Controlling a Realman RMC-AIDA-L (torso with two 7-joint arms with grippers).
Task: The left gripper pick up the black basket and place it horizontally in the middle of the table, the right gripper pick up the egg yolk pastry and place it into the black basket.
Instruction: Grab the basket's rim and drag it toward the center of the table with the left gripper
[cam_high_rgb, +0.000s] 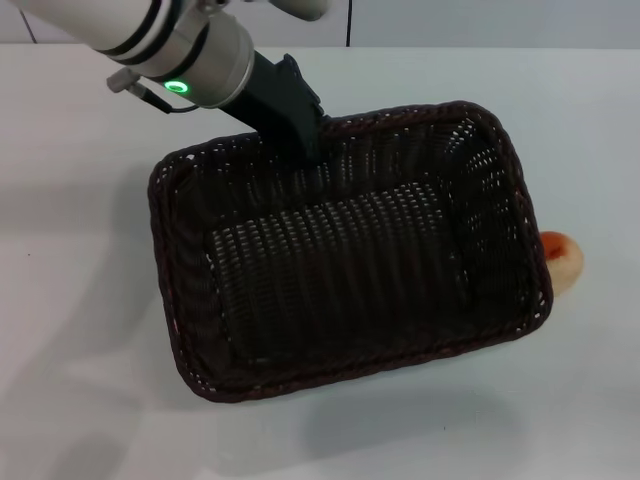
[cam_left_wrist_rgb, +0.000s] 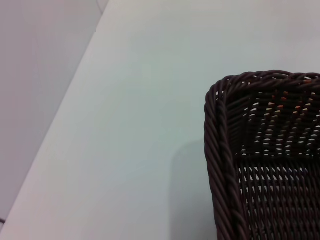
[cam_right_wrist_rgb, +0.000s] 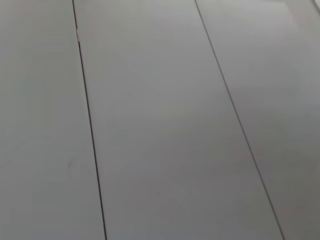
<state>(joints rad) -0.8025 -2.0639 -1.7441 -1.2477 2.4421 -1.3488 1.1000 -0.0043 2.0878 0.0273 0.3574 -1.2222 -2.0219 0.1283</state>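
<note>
The black basket (cam_high_rgb: 350, 255) sits skewed on the white surface (cam_high_rgb: 80, 300), the egg yolk pastry (cam_high_rgb: 563, 262) touching its right end. Beyond, the left end effector (cam_high_rgb: 300, 135) clamps the basket's far rim.

1. Head cam: high above, looking forward and steeply down at the table (cam_high_rgb: 80, 300). Mid-range; the whole black basket (cam_high_rgb: 350, 370) fits centre, left gripper (cam_high_rgb: 300, 135) coming in from 11 o'clock.
2. Left wrist cam: very near the black basket, looking down past one rim corner (cam_left_wrist_rgb: 220, 95) at 2 o'clock, bare table beyond.
3. Right wrist cam: faces only flat grey panels (cam_right_wrist_rgb: 150, 125) w/ thin seams; distance unclear.
4. Shared: head + left wrist both show basket and table. Right wrist shares nothing.
</note>
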